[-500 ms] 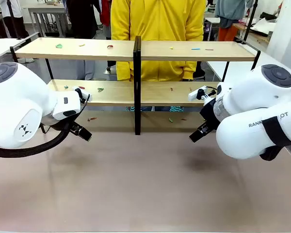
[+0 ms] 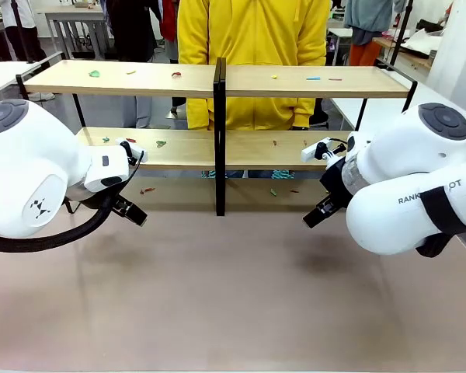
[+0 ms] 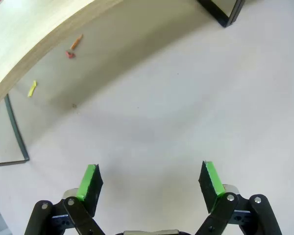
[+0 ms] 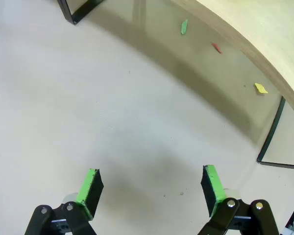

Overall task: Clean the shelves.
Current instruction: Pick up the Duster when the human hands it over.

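Wide open and empty, both the left gripper [image 3: 149,178] and the right gripper [image 4: 149,178], poised above the grey-brown tabletop [image 2: 233,295] with nothing between the green pads [image 3: 89,178]. At twelve o'clock from them, the shelves [image 2: 140,78]: two long light-wood tiers on a thin black frame, sprinkled with small coloured scraps [image 2: 176,74], more lying on the tabletop under the lower board.

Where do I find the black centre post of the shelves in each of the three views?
Front view: centre post, upright in the middle.
Left wrist view: its foot, top right corner.
Right wrist view: its foot, top left corner.
Shared landmark: lower board beside it.
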